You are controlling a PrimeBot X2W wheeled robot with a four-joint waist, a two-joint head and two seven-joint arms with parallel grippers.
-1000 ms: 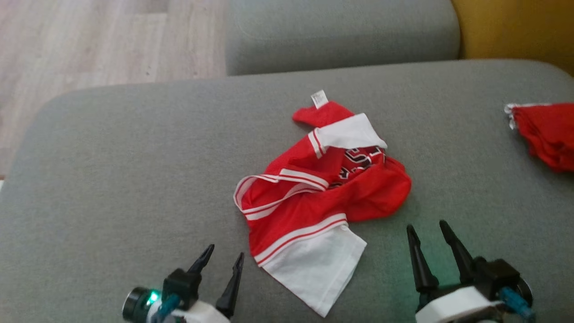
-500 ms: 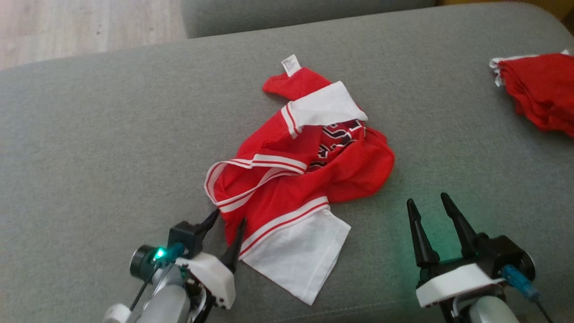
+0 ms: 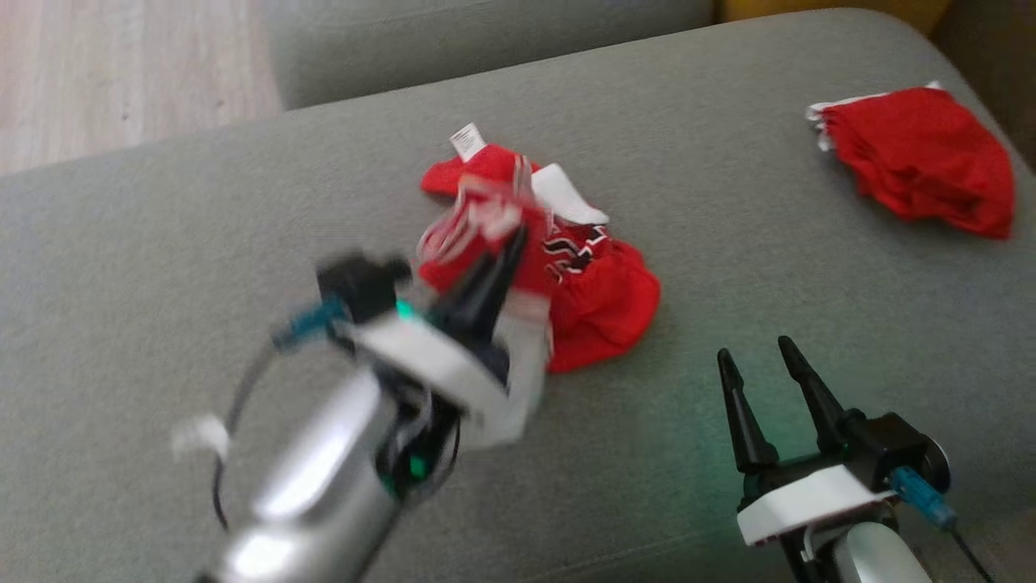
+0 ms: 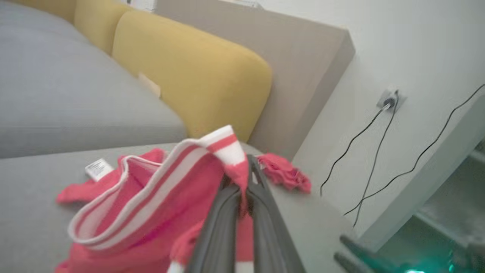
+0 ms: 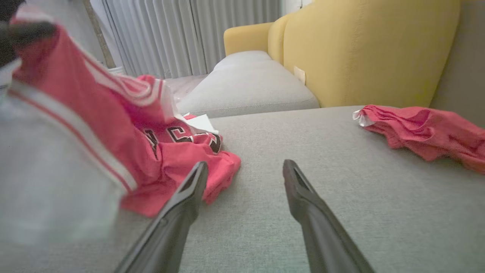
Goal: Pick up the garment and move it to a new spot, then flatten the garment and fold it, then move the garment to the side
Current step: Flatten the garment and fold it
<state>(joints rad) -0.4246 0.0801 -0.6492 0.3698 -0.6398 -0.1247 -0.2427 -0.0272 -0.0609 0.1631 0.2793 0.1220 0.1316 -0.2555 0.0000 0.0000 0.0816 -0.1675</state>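
The garment (image 3: 599, 300) is a red jersey with white striped trim and white sleeves, crumpled on the grey cushion (image 3: 162, 267) at centre. My left gripper (image 3: 511, 243) is shut on a fold of its striped edge and holds that part lifted off the cushion; in the left wrist view the garment (image 4: 151, 204) hangs pinched between the gripper (image 4: 244, 178) tips. My right gripper (image 3: 751, 346) stands open above bare cushion at the lower right, just right of the garment (image 5: 113, 144); its fingers (image 5: 189, 189) hold nothing.
A second red garment (image 3: 923, 162) lies bunched at the cushion's far right edge. A yellow backrest (image 5: 371, 49) stands behind it. Another grey cushion (image 3: 486, 32) and wooden floor (image 3: 121, 73) lie beyond. Cables (image 4: 379, 144) hang down the white wall.
My left gripper reached the garment's near striped edge, shut on it and lifted it up and away from me. The head camera has shifted. The right gripper stayed open.
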